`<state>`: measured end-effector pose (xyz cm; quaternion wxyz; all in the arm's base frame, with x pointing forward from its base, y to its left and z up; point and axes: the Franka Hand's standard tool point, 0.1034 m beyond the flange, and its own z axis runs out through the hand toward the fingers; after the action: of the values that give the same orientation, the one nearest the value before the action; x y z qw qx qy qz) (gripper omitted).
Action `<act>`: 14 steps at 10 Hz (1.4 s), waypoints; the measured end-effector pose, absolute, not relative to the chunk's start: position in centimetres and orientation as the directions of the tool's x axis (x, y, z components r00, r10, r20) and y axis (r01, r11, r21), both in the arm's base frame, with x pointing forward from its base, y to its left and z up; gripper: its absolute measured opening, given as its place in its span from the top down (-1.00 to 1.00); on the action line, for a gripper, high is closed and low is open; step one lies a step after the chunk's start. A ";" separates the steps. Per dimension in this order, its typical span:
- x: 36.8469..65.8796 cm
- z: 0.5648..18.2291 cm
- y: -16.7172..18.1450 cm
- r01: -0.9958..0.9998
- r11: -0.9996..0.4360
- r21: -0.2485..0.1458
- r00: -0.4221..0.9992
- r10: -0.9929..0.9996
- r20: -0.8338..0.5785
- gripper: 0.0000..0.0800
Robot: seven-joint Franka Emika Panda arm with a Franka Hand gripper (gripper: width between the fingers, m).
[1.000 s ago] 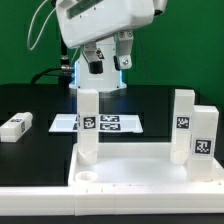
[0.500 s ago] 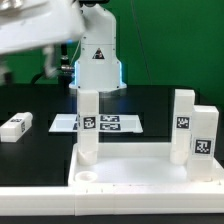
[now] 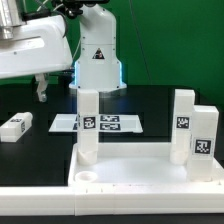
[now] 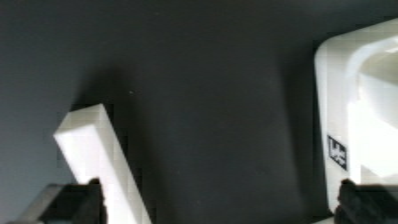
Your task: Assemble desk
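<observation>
**Arm swings toward the last loose leg**

The arm has left the middle and now hangs over the exterior view's left, above the loose leg [image 3: 15, 126] lying on the black table. The tabletop [image 3: 130, 165] already carries three upright legs. The hand [image 3: 42, 90] is spread wide, holding nothing

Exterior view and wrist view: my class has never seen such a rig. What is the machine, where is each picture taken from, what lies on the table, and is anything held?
The machine is a white robot arm with a two-finger gripper. The exterior view comes from a camera off the arm; the wrist view from one on its wrist, looking down past the fingers. On the black table lies a white desk tabletop with three legs upright on it; a fourth leg lies loose at the exterior view's left. The tagged marker board is no desk part. The gripper is open and holds nothing.
</observation>
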<state>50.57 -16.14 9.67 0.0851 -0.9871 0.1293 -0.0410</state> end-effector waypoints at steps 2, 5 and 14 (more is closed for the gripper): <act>48.5 7.4 -17.3 -0.248 -0.949 -0.197 0.959 -0.212 -0.187 -0.62; 46.7 5.2 -19.4 -0.283 -0.940 -0.191 0.888 -0.182 -0.423 -0.62; 42.3 2.5 -20.4 -0.295 -0.941 -0.164 0.625 -0.061 -0.778 -0.62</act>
<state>42.29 -20.45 2.53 0.1391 -0.8907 0.0999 0.4211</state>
